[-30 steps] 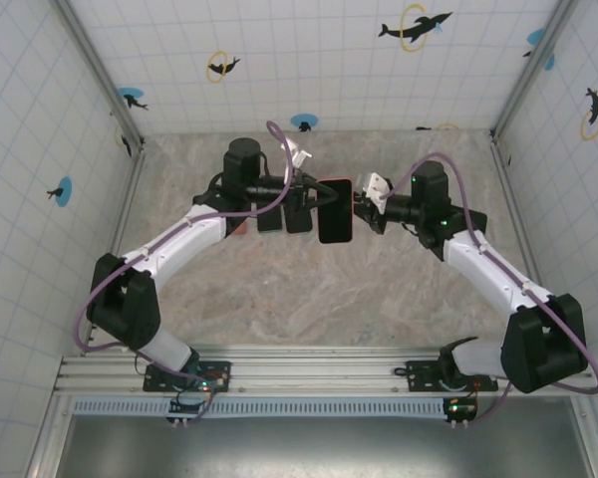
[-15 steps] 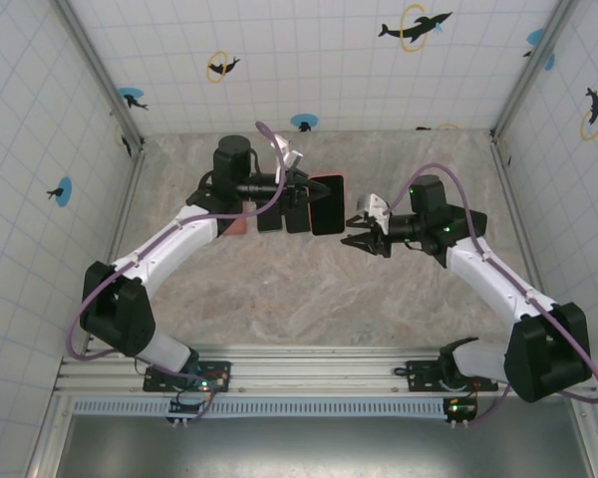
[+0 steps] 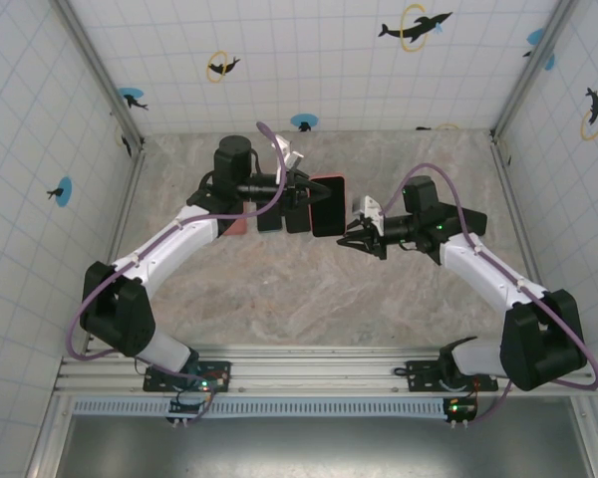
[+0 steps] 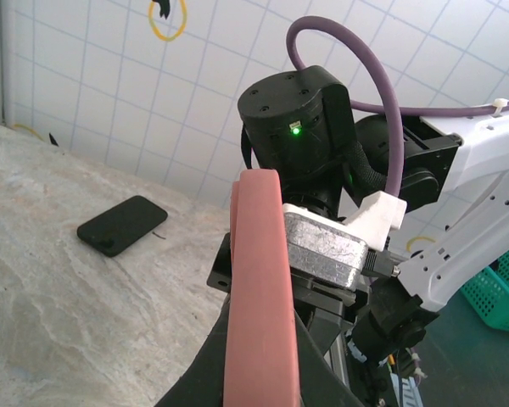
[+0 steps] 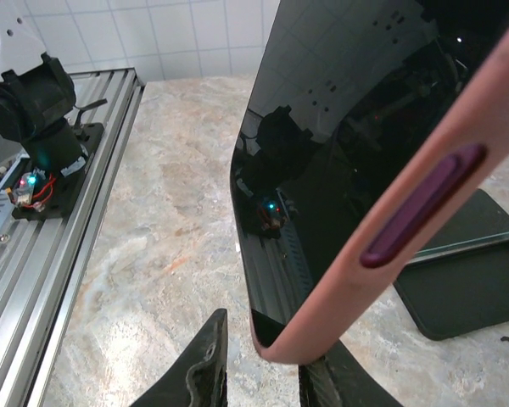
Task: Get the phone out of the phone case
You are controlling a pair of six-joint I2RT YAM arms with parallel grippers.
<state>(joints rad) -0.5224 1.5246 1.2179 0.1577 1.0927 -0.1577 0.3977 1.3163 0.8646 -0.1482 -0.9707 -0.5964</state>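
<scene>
Above the marbled table [image 3: 279, 289], the left gripper [image 3: 304, 197] is clamped on the salmon phone case [image 5: 424, 170] and holds it clear of the surface. The phone [image 5: 339, 127] sits inside, its dark screen turned toward the front of the table. Seen from overhead, the handset's long axis runs from near to far, and its near bottom corner dips between the partly spread fingers of the right gripper [image 5: 270, 356] — one finger stands apart from the case, the other just beside its rim, contact unclear. With the left arm serving as holder, the right arm looks best placed to pry at that corner from the screen side — a judgement only.
</scene>
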